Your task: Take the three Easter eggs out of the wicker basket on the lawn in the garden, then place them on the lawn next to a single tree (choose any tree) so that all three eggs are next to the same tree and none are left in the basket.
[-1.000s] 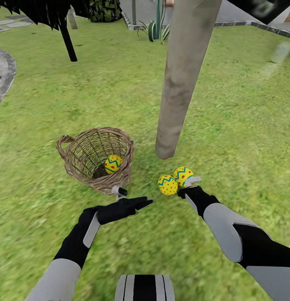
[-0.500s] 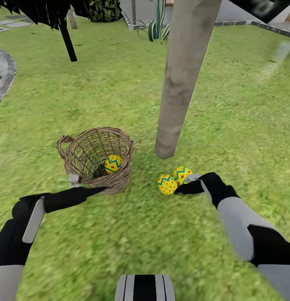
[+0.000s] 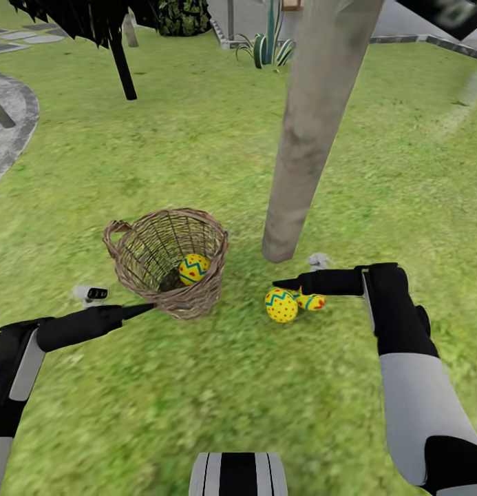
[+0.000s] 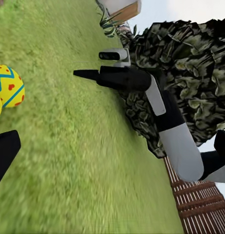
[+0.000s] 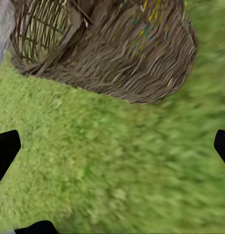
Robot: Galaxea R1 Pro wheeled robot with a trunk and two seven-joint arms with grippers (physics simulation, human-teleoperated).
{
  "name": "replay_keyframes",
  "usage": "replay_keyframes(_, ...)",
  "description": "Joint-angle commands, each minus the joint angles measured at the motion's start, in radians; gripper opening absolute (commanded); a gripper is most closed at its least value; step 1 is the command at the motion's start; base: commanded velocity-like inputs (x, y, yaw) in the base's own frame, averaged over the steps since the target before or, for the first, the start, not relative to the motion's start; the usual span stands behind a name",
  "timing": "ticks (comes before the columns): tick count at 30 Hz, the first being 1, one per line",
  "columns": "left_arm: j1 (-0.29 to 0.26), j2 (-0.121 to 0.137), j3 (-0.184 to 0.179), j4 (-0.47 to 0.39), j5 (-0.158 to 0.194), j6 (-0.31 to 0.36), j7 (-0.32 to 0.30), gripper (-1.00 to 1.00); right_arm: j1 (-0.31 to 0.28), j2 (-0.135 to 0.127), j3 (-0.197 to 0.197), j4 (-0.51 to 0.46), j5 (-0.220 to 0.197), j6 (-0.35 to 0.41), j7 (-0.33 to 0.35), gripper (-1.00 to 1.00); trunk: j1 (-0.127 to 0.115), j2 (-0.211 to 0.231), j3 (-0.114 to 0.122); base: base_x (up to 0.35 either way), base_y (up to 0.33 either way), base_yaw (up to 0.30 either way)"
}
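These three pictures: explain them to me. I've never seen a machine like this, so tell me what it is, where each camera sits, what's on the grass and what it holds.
It is a simulated two-armed robot on wheels, steered by a person. The big picture comes from its head, looking down over both arms. The other two come from cameras near each gripper. On the lawn stands a wicker basket with one Easter egg inside. Two more eggs lie by the base of the tree trunk. The left gripper points at the basket; the right gripper hovers over the two eggs. Both wrist pictures show spread fingers with nothing between them, so neither holds anything.
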Motion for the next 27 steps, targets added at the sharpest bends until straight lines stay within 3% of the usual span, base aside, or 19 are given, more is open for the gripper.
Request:
replay_keyframes(1, -0.001, 0.000, 0.000, 0.000, 0.002, 0.011, -0.003, 1.00, 0.000, 0.015, -0.002, -0.013, 0.011, 0.007, 0.010, 1.00, 0.000, 0.000, -0.001, 0.000, 0.000, 0.283)
replay_keyframes(3, -0.001, 0.000, -0.001, -0.001, 0.002, 0.011, -0.004, 1.00, 0.000, 0.053, -0.005, -0.051, 0.012, 0.007, 0.008, 1.00, 0.000, 0.000, -0.001, 0.000, 0.000, 0.288)
replay_keyframes(9, -0.001, -0.001, -0.001, 0.001, 0.002, 0.011, -0.037, 1.00, -0.001, 0.109, -0.007, -0.113, 0.013, 0.007, 0.000, 1.00, 0.000, 0.000, -0.001, 0.000, 0.000, 0.153)
replay_keyframes(14, -0.001, -0.009, -0.002, 0.004, 0.001, 0.009, -0.041, 1.00, -0.003, 0.151, -0.007, -0.155, 0.010, 0.006, -0.108, 1.00, 0.000, 0.000, -0.001, 0.000, 0.000, 0.010)
replay_keyframes(17, -0.001, -0.009, -0.003, 0.004, 0.001, 0.009, -0.041, 1.00, -0.007, 0.175, -0.007, -0.160, 0.009, 0.006, -0.124, 1.00, 0.000, 0.000, -0.001, 0.000, 0.000, 0.000)
replay_keyframes(19, -0.001, -0.010, -0.003, 0.005, 0.001, 0.009, -0.041, 1.00, -0.012, 0.192, -0.006, -0.159, 0.009, 0.005, -0.179, 1.00, 0.000, 0.000, -0.001, 0.000, 0.000, 0.000)
replay_keyframes(21, -0.001, -0.010, -0.002, 0.005, 0.001, 0.009, -0.041, 1.00, -0.019, 0.207, -0.001, -0.157, 0.007, 0.004, -0.282, 1.00, 0.000, 0.000, -0.001, 0.000, 0.000, 0.000)
replay_keyframes(22, -0.001, -0.011, -0.001, 0.005, 0.001, 0.009, -0.041, 1.00, -0.024, 0.213, 0.017, -0.152, 0.004, 0.001, -0.376, 1.00, 0.000, 0.000, -0.001, 0.000, 0.000, 0.000)
replay_keyframes(24, -0.001, -0.011, -0.001, 0.005, 0.001, 0.009, -0.041, 1.00, -0.026, 0.213, 0.063, -0.141, -0.048, -0.004, -0.467, 1.00, 0.000, 0.000, -0.001, 0.000, 0.000, 0.000)
replay_keyframes(26, -0.001, -0.011, -0.001, 0.005, 0.001, 0.009, -0.040, 1.00, -0.027, 0.213, 0.090, -0.129, -0.138, -0.006, -0.527, 1.00, 0.000, 0.000, -0.001, 0.000, 0.000, 0.000)
replay_keyframes(27, -0.001, -0.010, 0.000, 0.006, -0.001, 0.009, -0.038, 1.00, -0.027, 0.213, 0.105, -0.124, -0.207, -0.008, -0.585, 1.00, 0.000, 0.000, -0.001, 0.000, 0.000, 0.000)
